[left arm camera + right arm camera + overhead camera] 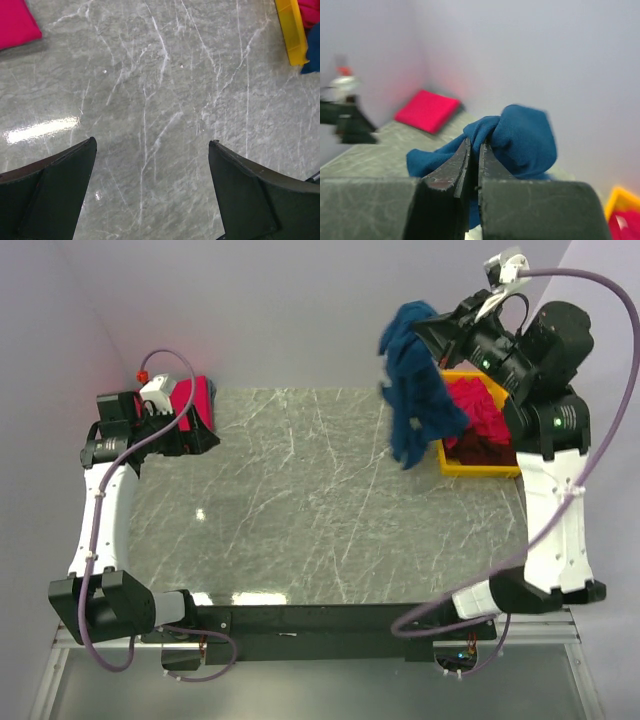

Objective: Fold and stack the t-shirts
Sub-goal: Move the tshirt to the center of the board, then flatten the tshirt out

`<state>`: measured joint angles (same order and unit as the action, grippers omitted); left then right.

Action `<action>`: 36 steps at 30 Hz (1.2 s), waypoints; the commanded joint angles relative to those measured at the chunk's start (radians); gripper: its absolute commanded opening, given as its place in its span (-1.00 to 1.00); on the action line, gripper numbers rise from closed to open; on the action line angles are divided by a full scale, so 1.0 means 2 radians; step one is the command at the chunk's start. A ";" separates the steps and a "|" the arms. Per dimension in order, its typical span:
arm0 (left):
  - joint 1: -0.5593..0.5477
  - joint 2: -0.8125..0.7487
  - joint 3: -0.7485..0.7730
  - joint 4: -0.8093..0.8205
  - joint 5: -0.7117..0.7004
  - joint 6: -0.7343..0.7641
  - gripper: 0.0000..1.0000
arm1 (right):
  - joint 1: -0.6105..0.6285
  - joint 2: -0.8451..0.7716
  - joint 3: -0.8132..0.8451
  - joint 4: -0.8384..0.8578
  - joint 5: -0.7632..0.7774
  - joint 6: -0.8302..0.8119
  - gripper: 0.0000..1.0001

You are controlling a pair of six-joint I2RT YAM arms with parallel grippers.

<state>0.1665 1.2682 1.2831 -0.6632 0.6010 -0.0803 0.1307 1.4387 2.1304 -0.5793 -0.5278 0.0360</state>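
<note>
I see a glossy, marble-veined tabletop (300, 500) catching glare. The navy t-shirt (415, 390) is soft matt knit cloth, the yellow bin (480, 468) smooth plastic. The left gripper (152, 141) has matt black plastic fingers (50, 195).

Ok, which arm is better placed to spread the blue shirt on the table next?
Right. The right gripper is shut on the navy t-shirt, which hangs over the table beside the yellow bin. The left gripper is open and empty by the folded pink shirt.
</note>
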 commanded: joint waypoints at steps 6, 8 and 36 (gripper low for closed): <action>0.020 -0.012 0.010 -0.015 0.042 0.007 0.99 | 0.132 -0.023 -0.030 0.058 0.054 -0.049 -1.00; 0.023 -0.014 0.008 -0.016 0.041 0.009 0.99 | 0.149 -0.018 -0.066 0.056 0.048 -0.049 -1.00; -0.040 0.017 -0.164 -0.137 -0.025 0.343 0.65 | 0.209 0.092 -0.419 0.029 0.021 -0.037 0.52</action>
<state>0.1196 1.2957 1.0130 -0.8707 0.6640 0.4583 0.5472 1.5444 1.2953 -0.5552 -0.5068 -0.0929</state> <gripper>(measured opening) 0.844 0.767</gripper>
